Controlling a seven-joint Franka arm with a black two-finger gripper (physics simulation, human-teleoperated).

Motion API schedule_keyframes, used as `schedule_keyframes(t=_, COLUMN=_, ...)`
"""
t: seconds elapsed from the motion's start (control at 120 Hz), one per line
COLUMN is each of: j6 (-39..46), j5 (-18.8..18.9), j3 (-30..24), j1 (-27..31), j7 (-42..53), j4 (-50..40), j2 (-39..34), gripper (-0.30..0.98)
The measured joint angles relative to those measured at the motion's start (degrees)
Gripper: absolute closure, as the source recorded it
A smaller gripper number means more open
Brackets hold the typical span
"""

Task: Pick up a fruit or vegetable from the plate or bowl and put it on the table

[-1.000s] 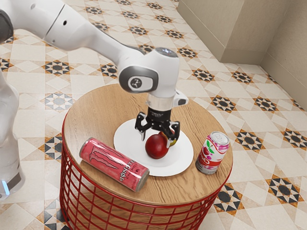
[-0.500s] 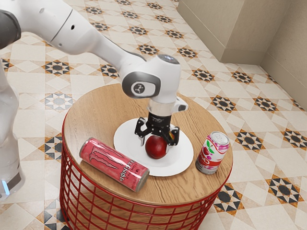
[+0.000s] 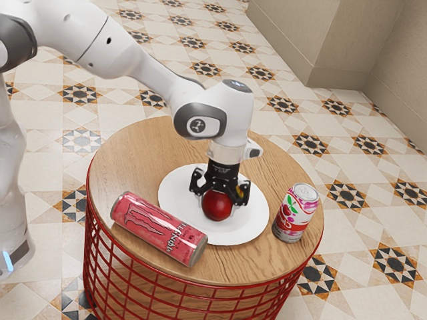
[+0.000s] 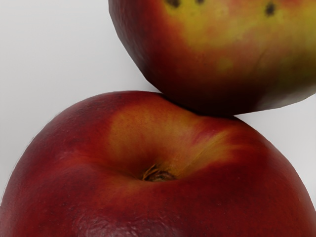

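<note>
My gripper point(image 3: 219, 204) is low over the plate, open, with its fingers on either side of a red fruit point(image 3: 217, 206). The white plate point(image 3: 180, 187) lies on the round wooden table. Behind the red fruit, a yellowish patch of a second fruit point(image 3: 239, 191) is partly hidden by the gripper. In the wrist view the red fruit point(image 4: 74, 148), its stem hollow uppermost, is directly under my hand. The red-and-yellow second fruit point(image 4: 222, 54) adjoins it there.
A pink can point(image 3: 159, 228) lies on its side by the plate, toward the exterior view's left. A red-and-white can point(image 3: 295, 213) stands upright on the plate's other side. The round table point(image 3: 133, 157) has a red wire base.
My hand has come down around the red fruit, shifting slightly toward the exterior view's right at first. The fruits, plate and cans have stayed in place.
</note>
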Motion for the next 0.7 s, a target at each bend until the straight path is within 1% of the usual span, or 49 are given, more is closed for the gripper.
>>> schedule_keyframes(t=0.075, j6=0.0, j5=0.0, j3=0.0, j1=0.0, j7=-0.1, j4=0.0, j2=0.0, gripper=0.21)
schedule_keyframes(t=0.167, j6=-0.1, j5=0.2, j3=0.0, j1=0.0, j7=-0.3, j4=0.0, j2=-0.1, gripper=0.27)
schedule_keyframes(t=0.342, j6=-0.2, j5=0.5, j3=0.0, j1=-0.3, j7=-0.7, j4=0.0, j2=-1.2, gripper=0.28)
schedule_keyframes(t=0.4, j6=-0.2, j5=0.6, j3=0.0, j1=-0.5, j7=-0.9, j4=0.2, j2=-2.7, gripper=0.29)
schedule_keyframes(t=0.533, j6=-0.2, j5=4.8, j3=0.0, j1=0.0, j7=-1.7, j4=1.5, j2=-7.7, gripper=0.3)
schedule_keyframes(t=0.608, j6=-0.3, j5=6.5, j3=0.1, j1=2.9, j7=-1.9, j4=1.6, j2=-9.7, gripper=0.31)
schedule_keyframes(t=0.7, j6=-0.4, j5=7.5, j3=0.7, j1=9.8, j7=-2.0, j4=1.7, j2=-10.5, gripper=0.31)
